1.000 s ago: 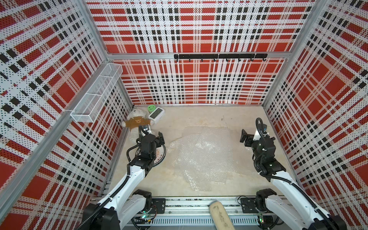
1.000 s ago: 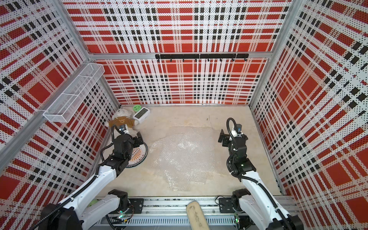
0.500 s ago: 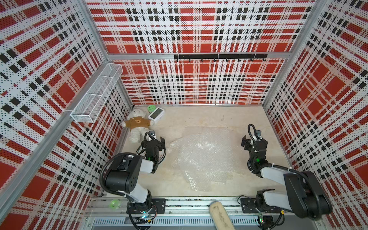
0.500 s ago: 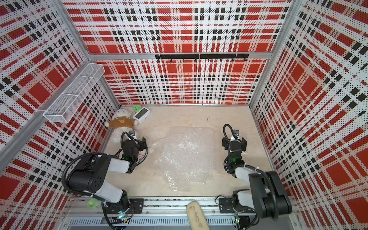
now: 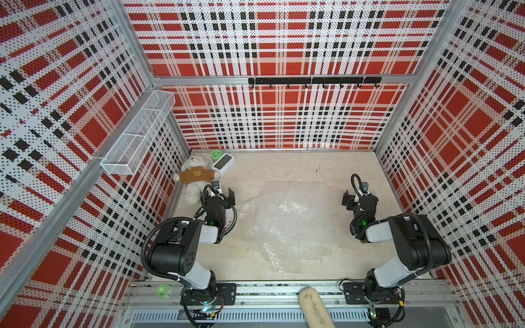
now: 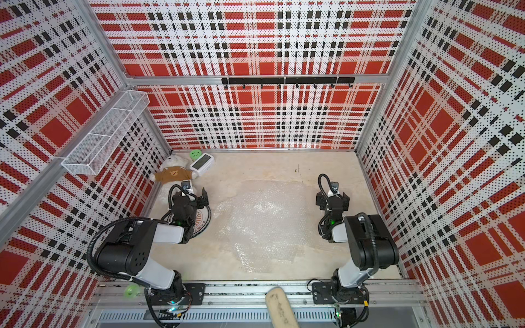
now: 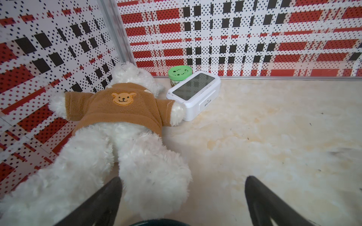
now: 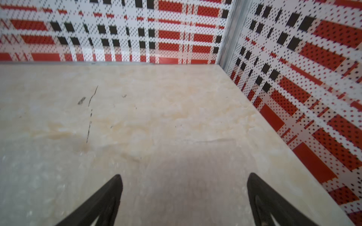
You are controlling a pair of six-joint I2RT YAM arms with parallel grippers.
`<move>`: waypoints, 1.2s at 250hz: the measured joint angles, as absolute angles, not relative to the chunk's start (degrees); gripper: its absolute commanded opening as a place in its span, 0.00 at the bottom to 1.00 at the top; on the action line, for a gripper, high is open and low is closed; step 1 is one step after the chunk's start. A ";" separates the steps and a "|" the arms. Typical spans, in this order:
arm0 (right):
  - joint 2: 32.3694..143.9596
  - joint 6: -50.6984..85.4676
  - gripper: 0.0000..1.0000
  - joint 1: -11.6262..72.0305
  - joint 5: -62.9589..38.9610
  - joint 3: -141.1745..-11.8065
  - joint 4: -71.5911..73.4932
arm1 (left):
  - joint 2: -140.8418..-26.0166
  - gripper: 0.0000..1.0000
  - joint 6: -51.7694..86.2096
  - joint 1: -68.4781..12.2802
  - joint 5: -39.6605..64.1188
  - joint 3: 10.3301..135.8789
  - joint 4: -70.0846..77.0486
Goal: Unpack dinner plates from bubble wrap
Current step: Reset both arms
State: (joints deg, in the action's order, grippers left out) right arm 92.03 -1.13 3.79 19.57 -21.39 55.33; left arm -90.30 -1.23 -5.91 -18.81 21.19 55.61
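Observation:
One dinner plate (image 5: 230, 221) (image 6: 205, 219) lies at the table's left, white with a dark rim and reddish marks, mostly hidden under my left arm. The bubble wrap (image 5: 284, 227) (image 6: 261, 227) is spread flat over the middle of the table, with nothing showing under it. My left gripper (image 5: 220, 196) (image 7: 183, 181) stands open and empty over the plate's far edge, by the teddy bear's legs. On the right, beside the wrap's edge (image 8: 39, 176), my right gripper (image 5: 359, 196) (image 8: 183, 178) is open and empty low over the table.
A teddy bear (image 5: 196, 177) (image 7: 117, 121), a white clock (image 5: 223, 164) (image 7: 194, 94) and a green-lidded jar (image 7: 179, 73) crowd the far left corner. A wire basket (image 5: 139, 133) hangs on the left wall, a hook rail (image 5: 314, 81) on the back wall. A wooden handle (image 5: 314, 308) pokes in at the front.
Both arms have folded back, elbows rising toward the camera. The grippers have come down closer to the table, and both remain open.

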 measured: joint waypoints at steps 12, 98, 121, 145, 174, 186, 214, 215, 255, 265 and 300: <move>91.79 -0.78 1.00 3.49 19.53 -21.71 55.02 | -90.30 0.99 -1.13 -5.85 -18.68 21.19 55.55; 91.42 -0.43 1.00 3.51 19.03 -21.65 53.30 | -90.30 0.99 -1.34 -6.22 -18.70 21.12 55.90; 91.44 -0.43 1.00 3.51 18.83 -21.65 53.36 | -90.30 0.99 -1.43 -6.37 -18.79 21.12 55.90; 91.44 -0.43 1.00 3.51 18.59 -21.65 53.34 | -90.30 0.99 -1.39 -6.35 -18.92 20.14 58.13; 91.44 -0.43 1.00 3.51 18.46 -21.65 53.34 | -90.30 0.99 -0.47 -5.26 -18.48 16.45 62.30; 91.44 -0.43 1.00 3.51 18.46 -21.65 53.39 | -90.30 0.99 -0.32 -4.89 -18.24 16.86 60.90; 91.44 -0.43 1.00 3.51 18.44 -21.65 53.36 | -90.41 0.99 -0.51 -5.28 -18.17 20.75 57.58; 91.44 -0.45 1.00 3.51 18.44 -21.65 53.36 | -90.39 0.99 -0.51 -5.28 -18.17 20.82 57.58; 91.44 -0.45 1.00 3.51 18.44 -21.65 53.39 | -90.39 0.99 -0.58 -5.32 -16.88 21.26 57.19; 91.44 -0.45 1.00 3.51 18.44 -21.65 53.36 | -90.39 0.99 -0.75 -5.54 -16.93 21.26 56.90; 91.44 -0.43 1.00 3.51 18.44 -21.65 53.36 | -90.39 0.99 -1.34 -5.93 -16.91 21.26 56.23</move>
State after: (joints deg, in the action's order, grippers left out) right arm 91.44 -0.43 3.51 18.44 -21.65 53.36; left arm -90.39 -1.34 -5.93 -16.91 21.26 56.23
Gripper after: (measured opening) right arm 0.998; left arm 0.994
